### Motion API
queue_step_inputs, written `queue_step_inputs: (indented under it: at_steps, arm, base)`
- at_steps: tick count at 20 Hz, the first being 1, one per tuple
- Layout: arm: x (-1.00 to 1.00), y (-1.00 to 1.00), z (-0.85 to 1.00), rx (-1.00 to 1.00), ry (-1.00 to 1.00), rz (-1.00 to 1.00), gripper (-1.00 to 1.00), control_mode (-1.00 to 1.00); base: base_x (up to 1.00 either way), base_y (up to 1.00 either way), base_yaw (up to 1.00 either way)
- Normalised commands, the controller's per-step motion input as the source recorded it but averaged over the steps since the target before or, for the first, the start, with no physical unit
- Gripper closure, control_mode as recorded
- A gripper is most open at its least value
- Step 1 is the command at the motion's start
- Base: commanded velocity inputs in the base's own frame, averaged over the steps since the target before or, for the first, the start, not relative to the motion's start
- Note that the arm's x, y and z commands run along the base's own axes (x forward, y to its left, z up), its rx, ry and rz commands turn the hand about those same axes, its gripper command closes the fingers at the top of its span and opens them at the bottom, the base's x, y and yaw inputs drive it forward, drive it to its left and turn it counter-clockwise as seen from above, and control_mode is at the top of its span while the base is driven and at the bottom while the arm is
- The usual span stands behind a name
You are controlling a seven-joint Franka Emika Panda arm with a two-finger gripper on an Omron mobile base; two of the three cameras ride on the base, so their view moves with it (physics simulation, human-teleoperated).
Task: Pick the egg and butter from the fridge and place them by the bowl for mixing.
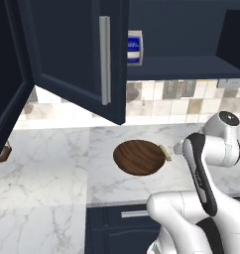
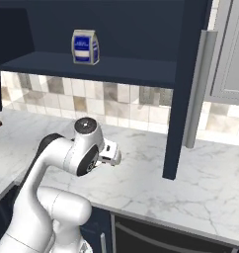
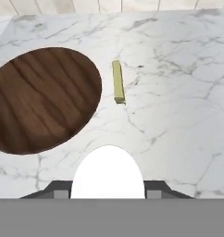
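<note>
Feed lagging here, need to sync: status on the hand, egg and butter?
Gripper shut on the egg, above the counter. Butter already down beside the bowl, not touching it. Nothing in the way between egg and bowl.

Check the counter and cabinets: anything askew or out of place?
Nothing spilled or damaged. The butter lies flat beside the bowl, apart from it. The egg sits between the gripper fingers. Only oddity: upper cabinet door hangs open over the counter.
</note>
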Motion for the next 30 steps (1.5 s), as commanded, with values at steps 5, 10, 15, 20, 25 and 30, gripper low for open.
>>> queue_step_inputs:
  at_steps: [5, 10, 15, 20, 25, 30]
  arm:
    - [0.35, -0.18, -0.39, 0.05, 0.07, 0.00, 1.00, -1.00]
    - [0.30, -0.03, -0.52, 0.04, 0.00, 0.00, 1.00, -1.00]
    - [0.32, 0.02, -0.52, 0.01, -0.01, 0.00, 1.00, -1.00]
    - [0.37, 0.07, -0.46, 0.08, 0.00, -0.06, 1.00, -1.00]
    - [0.38, 0.02, -0.37, 0.07, 0.01, -0.06, 1.00, -1.00]
    - [0.31, 0.00, -0.32, 0.02, 0.06, -0.04, 1.00, -1.00]
  base:
    - [0.00, 0.00, 0.00]
    - [0.00, 0.00, 0.00]
    - [0.00, 0.00, 0.00]
    - [0.00, 0.00, 0.00]
    - [0.00, 0.00, 0.00]
    - [0.00, 0.00, 0.00]
